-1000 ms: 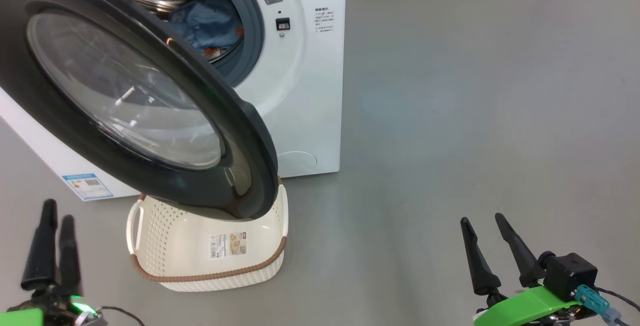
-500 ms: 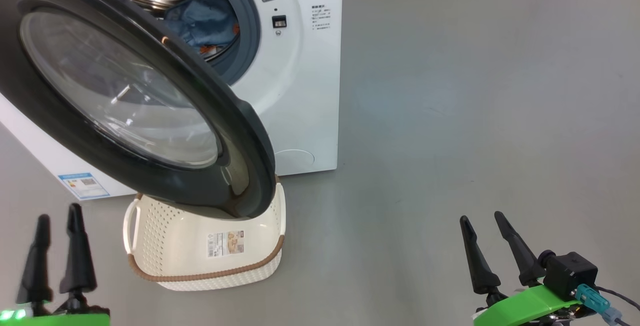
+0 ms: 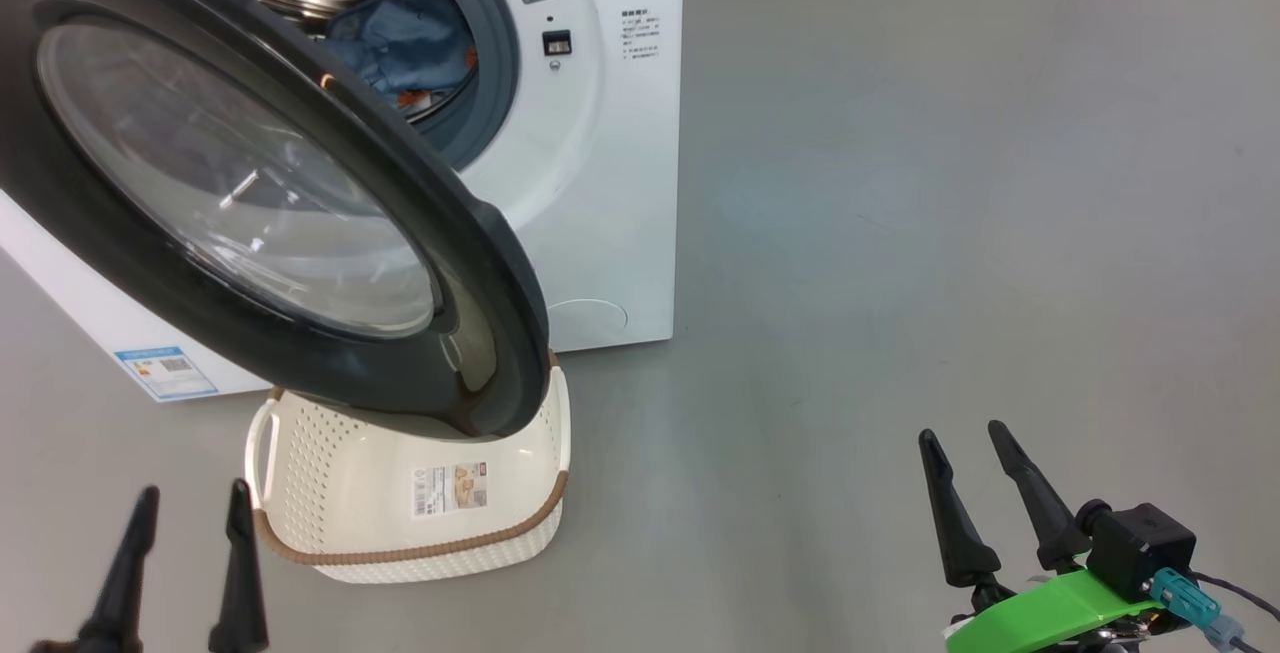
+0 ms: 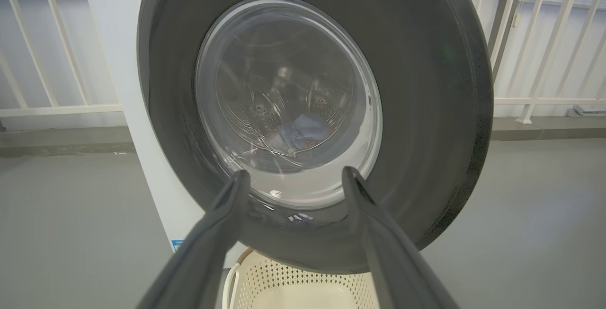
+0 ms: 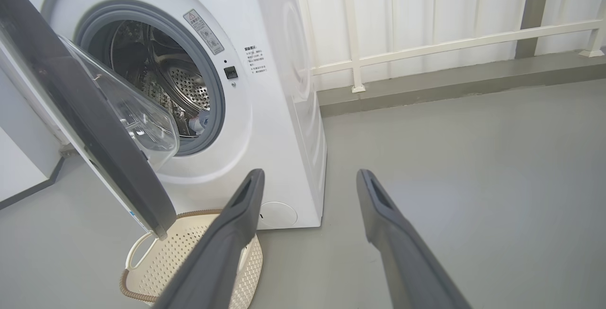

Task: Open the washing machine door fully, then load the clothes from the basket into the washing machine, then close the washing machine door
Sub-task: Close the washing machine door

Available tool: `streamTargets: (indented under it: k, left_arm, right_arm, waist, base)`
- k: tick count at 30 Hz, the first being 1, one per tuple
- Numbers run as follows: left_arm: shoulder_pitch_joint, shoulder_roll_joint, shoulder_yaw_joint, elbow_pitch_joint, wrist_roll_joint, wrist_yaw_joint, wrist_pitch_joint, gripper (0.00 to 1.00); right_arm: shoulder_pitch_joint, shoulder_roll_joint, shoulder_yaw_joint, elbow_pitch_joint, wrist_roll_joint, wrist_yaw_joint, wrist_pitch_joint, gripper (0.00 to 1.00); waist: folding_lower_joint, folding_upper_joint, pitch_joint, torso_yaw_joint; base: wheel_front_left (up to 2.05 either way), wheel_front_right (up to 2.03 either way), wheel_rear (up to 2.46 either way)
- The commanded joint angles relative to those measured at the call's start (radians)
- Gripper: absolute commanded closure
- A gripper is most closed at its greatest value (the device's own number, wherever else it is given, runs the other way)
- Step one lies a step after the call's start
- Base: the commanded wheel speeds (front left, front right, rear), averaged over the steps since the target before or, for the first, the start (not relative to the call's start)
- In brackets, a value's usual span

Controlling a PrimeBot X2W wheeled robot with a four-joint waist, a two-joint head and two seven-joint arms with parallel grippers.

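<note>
From the head camera we see the washing machine door [image 3: 480, 263] swung out toward us on the left. Its black rim overhangs the basket [image 3: 330, 473], which stands on the grey floor [image 3: 950, 183] just in front of the washing machine [image 3: 600, 183], the paper label on its bottom showing. The clothes [image 3: 410, 38] — light blue with orange print — lie inside the steel drum. The left hand [image 3: 194, 491] sits at the lower left, fingers spread and holding nothing. The right hand [image 3: 961, 433] at the lower right is likewise open and free, well apart from the machine. Along the left wrist we look straight at the door's glass bowl, the two fingers parted in front of its lower rim. Blue fabric shows through the glass, and the basket's rim lies below. Along the right wrist the door shows edge-on at the left and the grey-ringed mouth stands uncovered. The basket rests under the door's lower edge — the open fingers point at floor beside the machine.
</note>
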Motion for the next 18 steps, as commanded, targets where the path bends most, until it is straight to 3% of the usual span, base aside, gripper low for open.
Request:
streamTargets:
  k: [1,18]
  left_arm:
    - [-0.004,0.004,0.040,-0.014,0.029,0.005,-0.009,0.00]
    - [0.044,-0.034,0.037,0.063,0.093,0.034,-0.009,0.00]
  right_arm:
    - [-0.013,-0.001,0.031,-0.028,0.006,0.002,-0.012,0.00]
    - [-0.001,-0.001,0.038,-0.018,-0.007,0.002,-0.012,0.00]
  waist:
    - [0.0000,0.0000,-0.002,-0.001]
    - [0.0000,0.0000,-0.031,-0.003]
  base:
    - [0.00,0.00,0.00]
    - [0.00,0.00,0.00]
